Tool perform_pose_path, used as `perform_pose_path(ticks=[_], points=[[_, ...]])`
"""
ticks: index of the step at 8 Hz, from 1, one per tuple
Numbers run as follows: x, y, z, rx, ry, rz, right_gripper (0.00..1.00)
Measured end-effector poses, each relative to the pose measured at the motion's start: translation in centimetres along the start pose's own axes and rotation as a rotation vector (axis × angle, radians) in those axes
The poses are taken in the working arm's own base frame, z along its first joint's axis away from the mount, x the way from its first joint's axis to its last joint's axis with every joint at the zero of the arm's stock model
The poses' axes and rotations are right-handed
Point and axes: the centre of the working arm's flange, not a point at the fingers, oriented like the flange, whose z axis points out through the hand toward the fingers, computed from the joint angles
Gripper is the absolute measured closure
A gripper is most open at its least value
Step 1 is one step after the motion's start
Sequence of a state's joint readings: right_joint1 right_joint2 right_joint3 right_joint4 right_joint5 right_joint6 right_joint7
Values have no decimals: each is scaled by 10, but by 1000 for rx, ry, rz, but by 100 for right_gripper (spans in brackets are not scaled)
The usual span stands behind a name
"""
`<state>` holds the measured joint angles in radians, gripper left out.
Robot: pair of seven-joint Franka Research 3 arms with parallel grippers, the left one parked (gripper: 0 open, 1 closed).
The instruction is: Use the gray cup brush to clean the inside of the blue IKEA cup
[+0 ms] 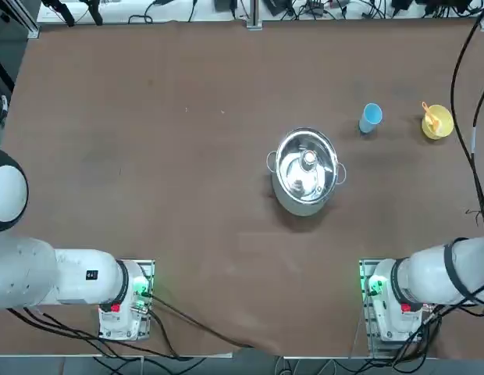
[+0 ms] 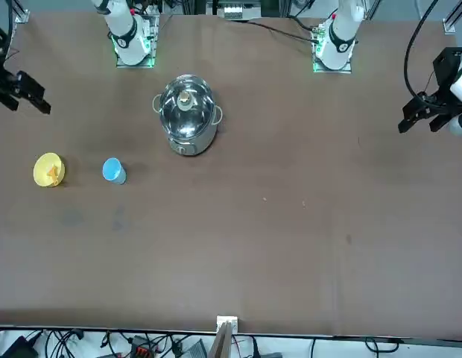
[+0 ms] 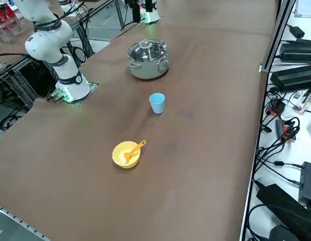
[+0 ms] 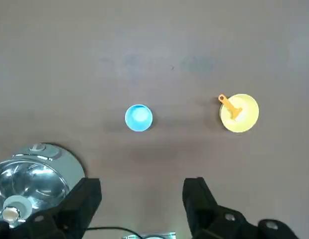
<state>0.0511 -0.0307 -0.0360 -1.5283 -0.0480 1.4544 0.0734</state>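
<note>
Right gripper (image 4: 142, 199) high above table, fingers spread, empty. Reach stage: orange-handled cup brush (image 4: 229, 106) in yellow bowl (image 4: 246, 119) needs grasping; light-blue plastic cup (image 4: 138, 118) nearer, upright.

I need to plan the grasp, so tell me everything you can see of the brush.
The brush is a slender orange-looking stick. It lies tilted in the yellow bowl, one end down inside, the other poking out over the rim. Only the bowl touches it. The blue cup stands apart, between bowl and pot. Its bristles cannot be made out. The right pincer hangs open, high above the table.
</note>
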Motion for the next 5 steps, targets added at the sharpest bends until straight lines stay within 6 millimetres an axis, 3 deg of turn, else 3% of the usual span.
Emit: perform_pose_path(ticks=[3,5], points=[[-18,9,0,28,-1,-24,0],[-20,12,-1,34,6,-30,0]])
